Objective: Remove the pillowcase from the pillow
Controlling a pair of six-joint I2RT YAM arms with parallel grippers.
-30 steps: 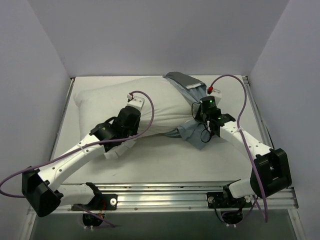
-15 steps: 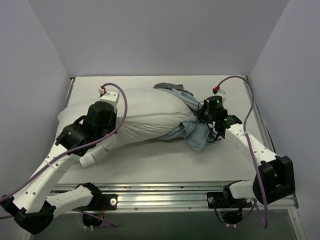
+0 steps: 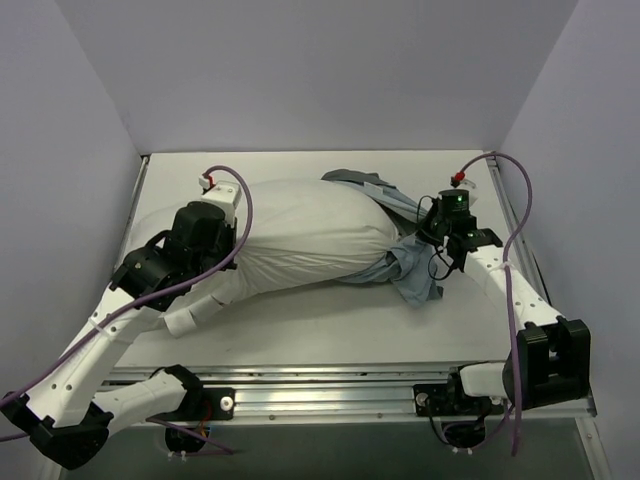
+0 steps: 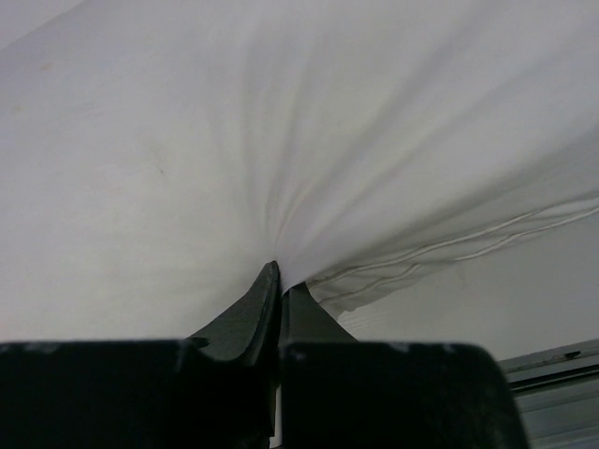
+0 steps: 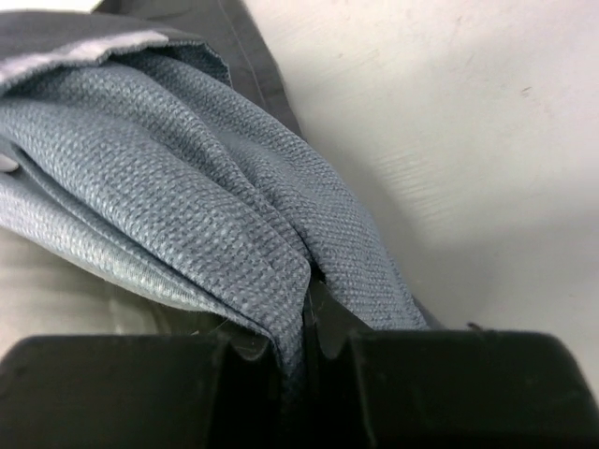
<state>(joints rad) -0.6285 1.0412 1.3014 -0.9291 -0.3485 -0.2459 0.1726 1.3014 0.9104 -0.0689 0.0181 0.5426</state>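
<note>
The white pillow [image 3: 300, 235] lies across the middle of the table, its left end pinched in my left gripper [image 4: 278, 278], which is shut on a fold of the pillow's white fabric [image 4: 309, 187]. In the top view that gripper [image 3: 232, 262] presses against the pillow's left end. The blue-grey pillowcase [image 3: 408, 272] is bunched around the pillow's right end, with a darker flap [image 3: 362, 181] at the back. My right gripper [image 3: 434, 256] is shut on a fold of the pillowcase [image 5: 225, 206], the cloth clamped between its fingers [image 5: 312, 313].
The table's raised rim [image 3: 512, 215] runs close to the right arm. White walls [image 3: 300, 80] enclose the back and both sides. A metal rail [image 3: 330, 385] lines the near edge by the arm bases.
My left gripper has dragged the pillow's end leftward. My right gripper has moved right with the pillowcase, which now covers less of the pillow.
</note>
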